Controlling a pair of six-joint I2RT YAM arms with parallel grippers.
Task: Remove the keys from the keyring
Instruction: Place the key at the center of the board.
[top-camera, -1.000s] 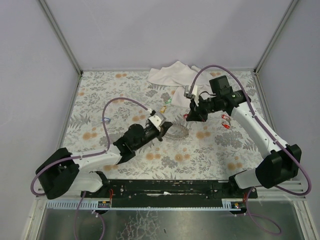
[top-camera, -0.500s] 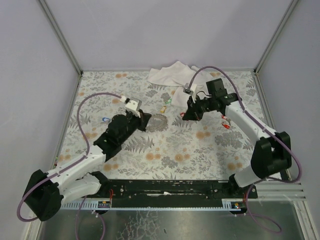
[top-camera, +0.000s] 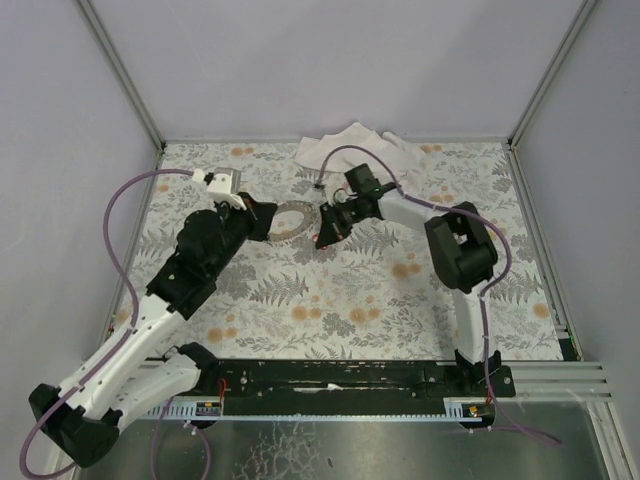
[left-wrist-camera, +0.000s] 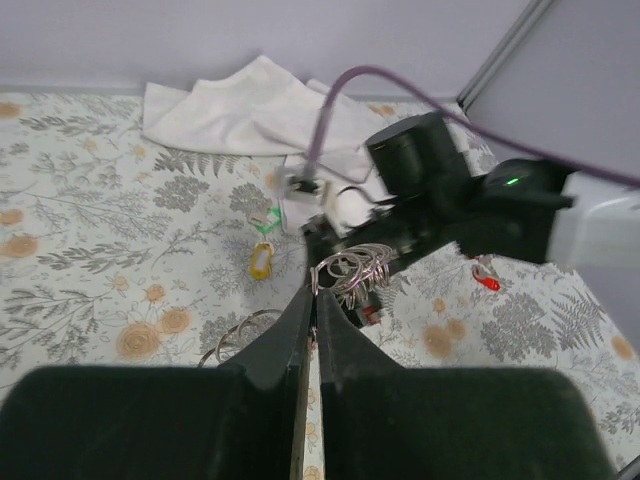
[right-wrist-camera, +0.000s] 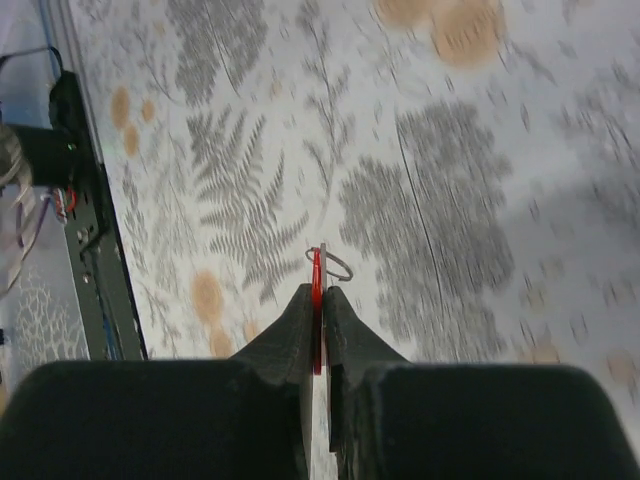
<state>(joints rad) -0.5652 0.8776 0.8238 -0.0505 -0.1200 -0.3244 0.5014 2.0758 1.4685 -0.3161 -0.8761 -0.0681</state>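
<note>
1. Pale lilac-grey walls (top-camera: 330, 70) close off three sides of the workspace, and slim metal frame posts (top-camera: 120, 75) rise at the far corners.
2. A flower-and-fern printed tabletop (top-camera: 330, 300) forms the floor. A crumpled white cloth (top-camera: 345, 148) lies at the middle of its far edge.
3. The coiled silvery-grey metal keyring (top-camera: 293, 220) sits between the two grippers, a little nearer than the cloth.
4. The left gripper (left-wrist-camera: 314, 300) is pinched tight on a loop of the keyring.
5. The right gripper (right-wrist-camera: 320, 300) is clamped on a small red-headed key (right-wrist-camera: 316, 275) with a thin ring through its head. Whether that ring joins the keyring cannot be told.
6. A yellow-headed key (left-wrist-camera: 261, 261) and a green-headed key (left-wrist-camera: 262, 218) lie on the tabletop near the cloth.
</note>
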